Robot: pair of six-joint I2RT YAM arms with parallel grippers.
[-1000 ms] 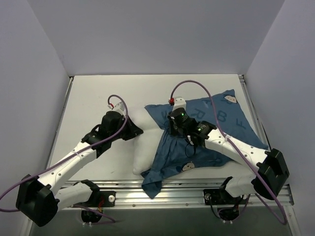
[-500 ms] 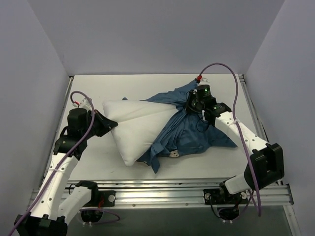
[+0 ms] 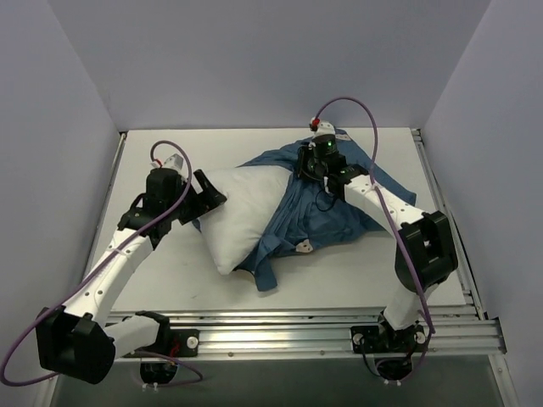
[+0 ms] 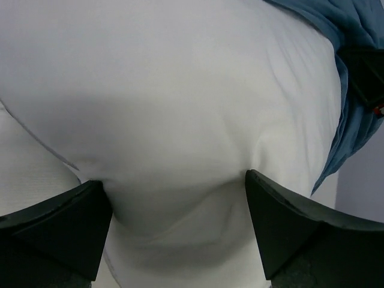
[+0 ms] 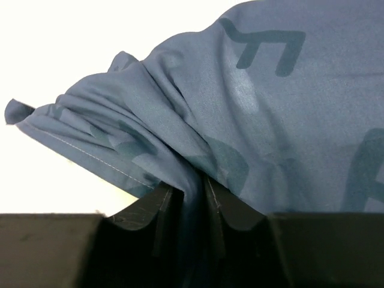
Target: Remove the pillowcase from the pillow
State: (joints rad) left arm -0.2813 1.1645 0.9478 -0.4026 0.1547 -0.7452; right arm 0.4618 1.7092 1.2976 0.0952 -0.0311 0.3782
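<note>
Left gripper: fingers spread wide against the left end of the pillow, which bulges between them.
Right gripper: jaws pressed together, pinching a bunched fold at the far edge of the pillowcase.
Pillowcase: crumpled over the pillow's right side, mid-table.
</note>
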